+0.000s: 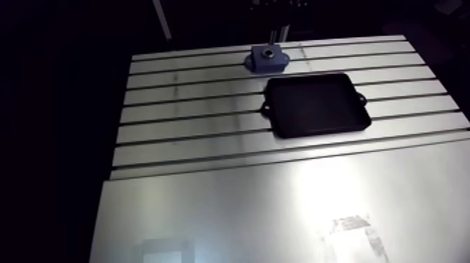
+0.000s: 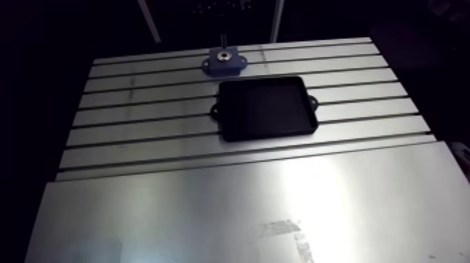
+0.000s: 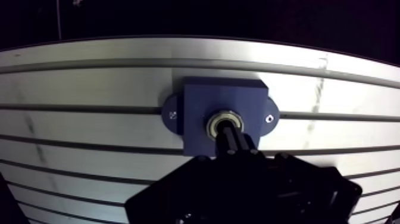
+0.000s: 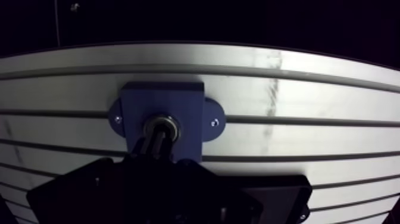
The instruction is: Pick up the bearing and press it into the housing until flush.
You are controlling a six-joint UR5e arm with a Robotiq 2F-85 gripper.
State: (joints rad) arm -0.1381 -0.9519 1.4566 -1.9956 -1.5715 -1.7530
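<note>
I see my claw (image 3: pixel 228 133) closed, its tip just above the bearing (image 3: pixel 213 121) seated in the blue housing (image 3: pixel 196 110) on the worktop (image 3: pixel 89 83).

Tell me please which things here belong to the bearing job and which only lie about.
For the job:
blue housing
bearing, sitting in its bore
gripper, right above the bearing

Lying about:
black tray, beside the housing, apart from it, nothing touching it
</note>
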